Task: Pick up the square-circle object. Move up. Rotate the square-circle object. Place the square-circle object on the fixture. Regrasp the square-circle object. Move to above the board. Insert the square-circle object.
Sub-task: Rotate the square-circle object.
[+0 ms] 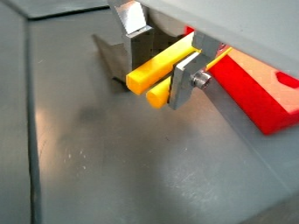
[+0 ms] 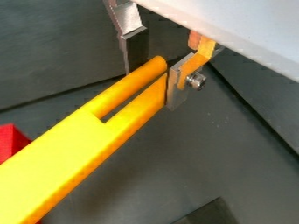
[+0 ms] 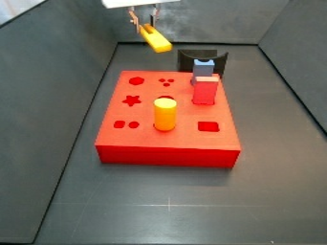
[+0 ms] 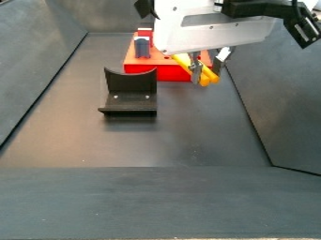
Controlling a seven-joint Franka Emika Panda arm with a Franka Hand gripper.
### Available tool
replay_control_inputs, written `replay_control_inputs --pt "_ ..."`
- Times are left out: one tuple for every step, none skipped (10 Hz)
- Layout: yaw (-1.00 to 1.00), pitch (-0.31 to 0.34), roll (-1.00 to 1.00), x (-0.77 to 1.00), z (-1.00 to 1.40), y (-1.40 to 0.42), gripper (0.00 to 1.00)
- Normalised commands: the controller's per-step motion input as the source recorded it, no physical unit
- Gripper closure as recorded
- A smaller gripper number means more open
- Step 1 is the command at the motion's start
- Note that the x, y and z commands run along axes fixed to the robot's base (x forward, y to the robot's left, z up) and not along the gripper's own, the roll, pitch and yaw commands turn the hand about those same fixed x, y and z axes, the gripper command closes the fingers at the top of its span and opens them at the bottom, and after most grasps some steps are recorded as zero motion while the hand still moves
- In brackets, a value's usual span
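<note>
Square-circle object (image 3: 156,39) is clamped in the pincer (image 1: 163,70) and hangs tilted in the air behind the board (image 3: 128,134), so pickup and lift look done, while placing on the fixture (image 4: 128,92), regrasping and insertion remain.

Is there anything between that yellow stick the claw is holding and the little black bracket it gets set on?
Nothing visible. The gripper holds the square-circle object in the air beside the board; only bare floor lies toward the fixture.
</note>
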Motion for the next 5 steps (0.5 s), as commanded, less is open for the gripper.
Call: replay_control_inputs --pt "-1.00 -0.020 0.00 0.02 -0.01 0.01 1.00" --pt "-1.00 -0.025 0.00 0.02 -0.01 0.01 1.00" --pt "-0.85 -0.028 0.00 0.02 -0.02 0.01 1.00" --pt "-0.61 -0.027 0.00 0.02 -0.02 0.01 1.00" --pt "-0.41 -0.026 0.00 0.02 -0.02 0.01 1.00"
